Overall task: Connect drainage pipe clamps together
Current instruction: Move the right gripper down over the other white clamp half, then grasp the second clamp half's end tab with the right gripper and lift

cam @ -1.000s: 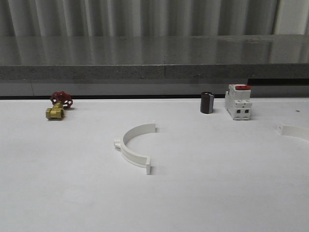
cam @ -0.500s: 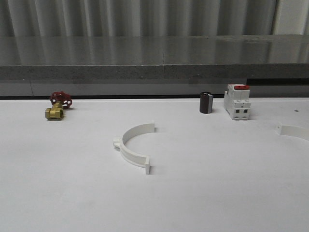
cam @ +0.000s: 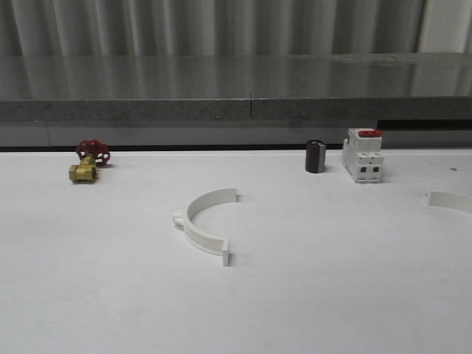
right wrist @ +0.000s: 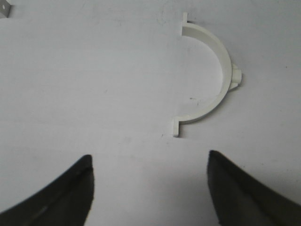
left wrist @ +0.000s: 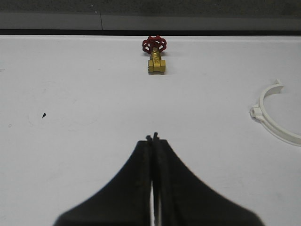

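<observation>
One white drainage pipe clamp half (cam: 203, 221) lies flat mid-table, its open side facing right. A second half (cam: 450, 200) lies at the table's right edge, partly cut off by the frame. In the left wrist view my left gripper (left wrist: 153, 137) is shut on nothing, well above bare table, with a clamp half (left wrist: 275, 115) off to one side. In the right wrist view my right gripper (right wrist: 149, 157) is open above the table, and a clamp half (right wrist: 211, 75) lies just beyond its fingertips, apart from them.
A brass valve with a red handwheel (cam: 87, 164) sits at the back left. A dark cylinder (cam: 316, 156) and a white switch block with a red top (cam: 363, 155) stand at the back right. A grey ledge (cam: 236, 110) runs behind the table.
</observation>
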